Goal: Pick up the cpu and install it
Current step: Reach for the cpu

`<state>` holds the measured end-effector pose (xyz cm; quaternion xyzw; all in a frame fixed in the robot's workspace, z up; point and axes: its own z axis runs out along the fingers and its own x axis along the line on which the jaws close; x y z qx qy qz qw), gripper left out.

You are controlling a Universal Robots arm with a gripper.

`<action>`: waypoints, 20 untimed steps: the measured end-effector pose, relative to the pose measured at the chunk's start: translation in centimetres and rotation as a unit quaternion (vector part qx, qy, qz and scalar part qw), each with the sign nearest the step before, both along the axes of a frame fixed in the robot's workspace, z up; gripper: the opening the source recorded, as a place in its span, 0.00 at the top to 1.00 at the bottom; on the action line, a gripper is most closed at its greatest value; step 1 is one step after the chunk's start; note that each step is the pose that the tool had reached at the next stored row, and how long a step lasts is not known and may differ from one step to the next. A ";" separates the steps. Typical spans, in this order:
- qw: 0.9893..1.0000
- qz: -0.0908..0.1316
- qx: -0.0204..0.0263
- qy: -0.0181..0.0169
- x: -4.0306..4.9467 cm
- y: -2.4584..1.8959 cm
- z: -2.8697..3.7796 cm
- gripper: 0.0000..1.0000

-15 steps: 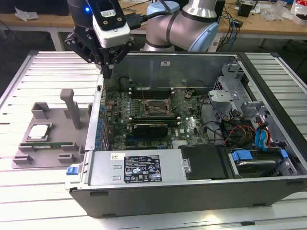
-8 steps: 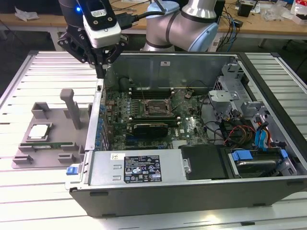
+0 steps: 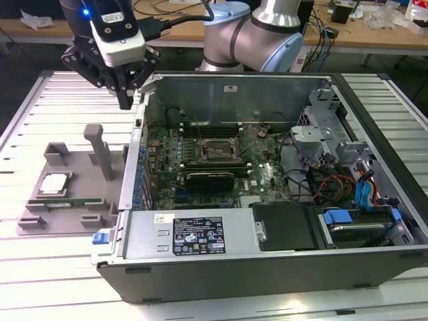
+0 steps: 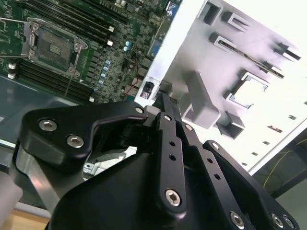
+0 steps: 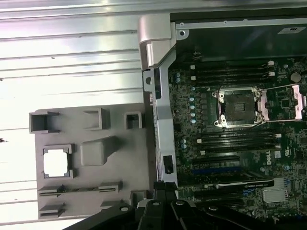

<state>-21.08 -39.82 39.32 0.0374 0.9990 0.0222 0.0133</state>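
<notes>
While the silver and pale blue robot arm (image 3: pixel 254 33) hangs over the exterior view's left, I see a silvery slatted metal worktop (image 3: pixel 40 100) carrying a large open grey steel computer case (image 3: pixel 267 281). Just beside the case is a flat grey plastic holder tray (image 3: pixel 73 224). Wooden benches (image 3: pixel 374 33) strewn with cables run along the back of the room.

My jaws are clenched on nothing, black fingertips (image 3: pixel 125 99) pressed together, above the case wall nearest the tray. The small flat square cpu with its shiny silver-grey top (image 3: pixel 55 184) lies in a square recess of that tray, well apart from the jaws. A long narrow green memory stick (image 3: pixel 67 202) lies in a slot near it.

Both wrist views look onto the green motherboard (image 5: pixel 230 143) and its black square socket (image 5: pixel 238 108), which stands uncovered. The exterior view adds the red and blue cables (image 3: pixel 348 184) at the case's far end and a black label with white print (image 3: pixel 198 235) on the grey box inside the near wall; I cannot read the print from here
</notes>
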 end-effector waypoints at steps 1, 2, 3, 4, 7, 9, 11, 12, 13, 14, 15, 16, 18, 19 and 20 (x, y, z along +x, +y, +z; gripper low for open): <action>1.000 0.000 0.000 0.000 -0.26 0.00 0.01 0.89; 1.000 0.000 0.000 0.000 -0.55 0.01 0.00 0.89; 1.000 0.000 0.000 0.000 -0.81 0.01 0.01 0.89; 1.000 0.000 0.000 0.000 -1.05 0.01 0.01 0.89; 1.000 0.000 0.000 0.000 -1.76 0.03 0.00 0.89; 1.000 0.000 0.000 -0.001 -2.27 0.03 0.00 0.89; 1.000 0.000 0.000 -0.001 -3.04 0.03 0.00 0.89; 1.000 0.000 0.000 -0.001 -3.44 0.03 -0.01 0.89; 1.000 0.000 0.000 -0.001 -3.83 0.03 -0.01 0.89; 1.000 0.000 0.000 -0.001 -4.15 0.04 -0.01 0.89; 1.000 0.000 0.000 -0.001 -4.46 0.04 -0.01 0.89; 1.000 0.000 0.000 -0.001 -4.81 0.04 -0.02 0.89; 1.000 0.000 0.000 -0.002 -5.91 0.05 -0.02 0.89; 1.000 0.000 0.000 -0.002 -6.10 0.05 -0.02 0.89; 1.000 0.000 0.000 -0.002 -6.41 0.05 -0.02 0.89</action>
